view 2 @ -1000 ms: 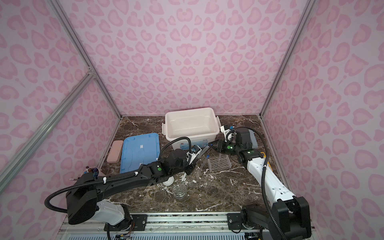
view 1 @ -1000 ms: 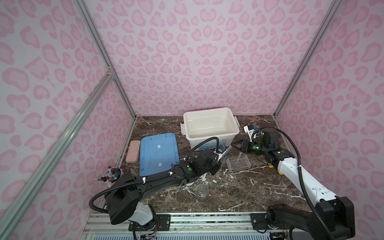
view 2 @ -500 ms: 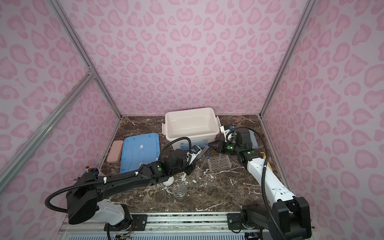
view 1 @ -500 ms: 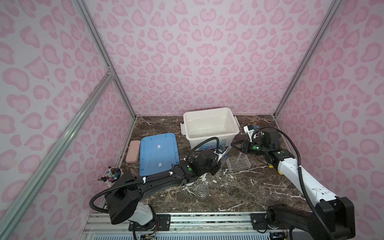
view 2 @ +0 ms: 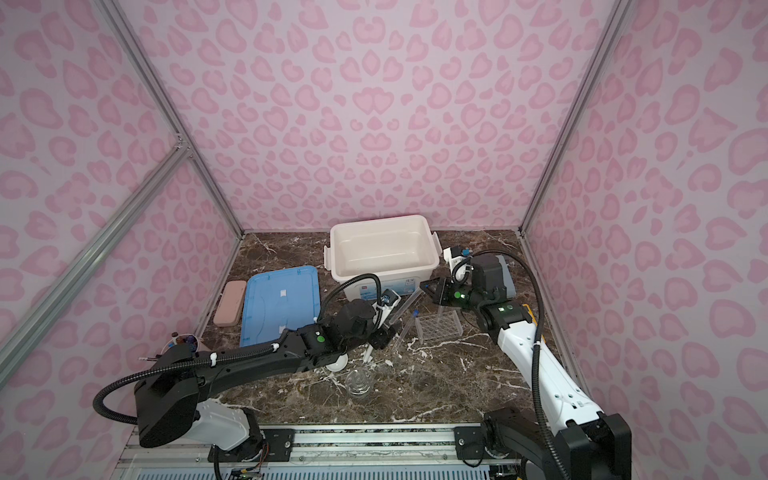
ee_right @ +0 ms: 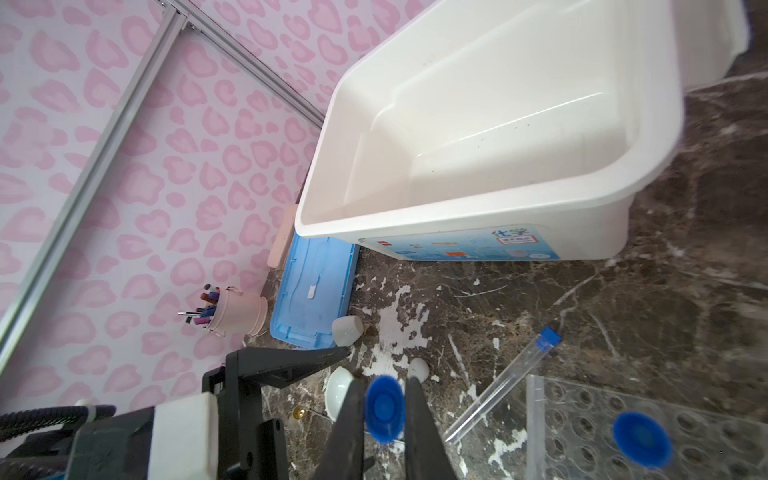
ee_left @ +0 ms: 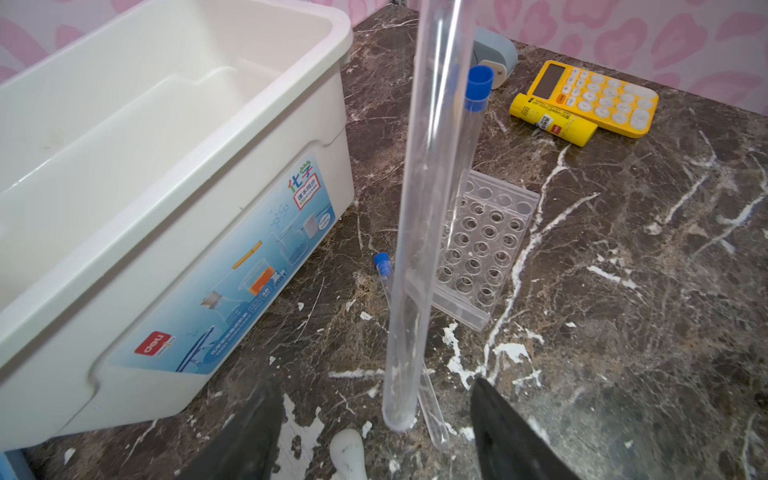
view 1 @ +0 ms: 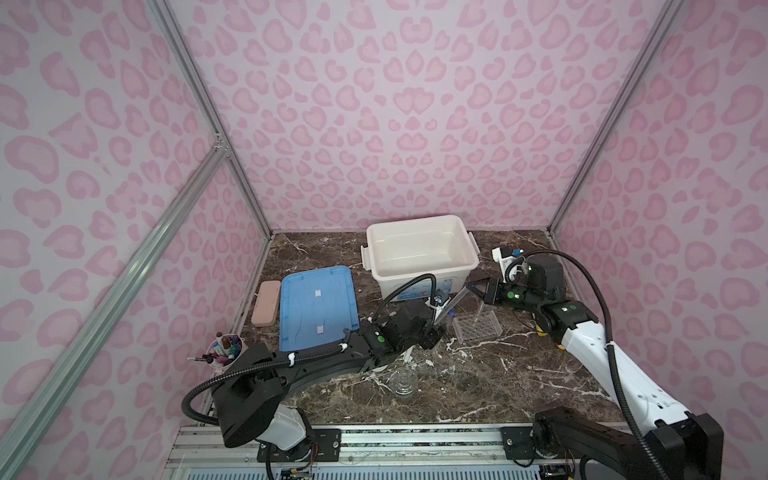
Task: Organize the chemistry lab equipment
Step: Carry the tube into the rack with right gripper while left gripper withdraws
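Test tubes (ee_left: 424,208) come to three, thin and clear with blue caps, by the near wall of the one white bin (ee_left: 83,291). The slanted tube (ee_right: 384,409) has its cap clamped in the right fingers (ee_right: 419,424). The standing tube (ee_left: 471,137) is in the one clear rack (ee_left: 482,249) full of round holes. The lying tube (ee_right: 498,386) rests on the marble surface (ee_left: 623,291), left of the rack. The left fingers (ee_left: 498,424) are spread apart around the slanted tube's round bottom, not touching. Only the left wrist view shows the yellow calculator (ee_left: 594,97) and glue stick (ee_left: 552,120) whole.

A glue stick (ee_left: 552,120) lies beside, perhaps touching, the yellow calculator (ee_left: 598,97); the pen cup (ee_right: 243,311) stands well apart.
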### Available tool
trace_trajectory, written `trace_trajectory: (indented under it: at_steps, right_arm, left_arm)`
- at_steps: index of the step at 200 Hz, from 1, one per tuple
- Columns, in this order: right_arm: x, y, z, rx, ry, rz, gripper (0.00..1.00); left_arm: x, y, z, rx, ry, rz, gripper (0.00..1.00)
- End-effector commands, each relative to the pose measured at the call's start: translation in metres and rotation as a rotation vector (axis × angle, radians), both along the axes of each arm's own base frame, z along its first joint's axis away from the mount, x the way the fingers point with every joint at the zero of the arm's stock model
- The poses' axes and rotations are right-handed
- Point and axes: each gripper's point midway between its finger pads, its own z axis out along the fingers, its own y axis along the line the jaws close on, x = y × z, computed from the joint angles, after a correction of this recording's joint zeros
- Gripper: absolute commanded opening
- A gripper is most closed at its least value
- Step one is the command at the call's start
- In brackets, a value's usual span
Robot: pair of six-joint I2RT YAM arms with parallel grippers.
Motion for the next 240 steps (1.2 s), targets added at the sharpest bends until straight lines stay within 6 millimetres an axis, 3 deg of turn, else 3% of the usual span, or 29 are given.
trace_trajectory:
  at_steps: [1, 75, 127, 240]
  right_arm:
    - [0.005, -0.016, -0.007, -0.199, -0.057, -0.093, 0.05]
    - [-0.002, -0.034, -0.002, -0.542, -0.238, -0.28, 0.03]
    - [-0.005, -0.04, -0.005, -0.559, -0.303, -0.355, 0.03]
    - [-0.005, -0.032, -0.026, -0.645, -0.35, -0.366, 0.03]
  left_arm:
    - [0.008, 0.004, -0.004, 0.015, 0.0, 0.064, 0.73]
    - [0.011, 0.007, -0.03, 0.037, 0.084, 0.139, 0.75]
    - [0.011, 0.005, -0.035, 0.048, 0.101, 0.137, 0.75]
    - [0.011, 0.002, -0.038, 0.054, 0.111, 0.13, 0.74]
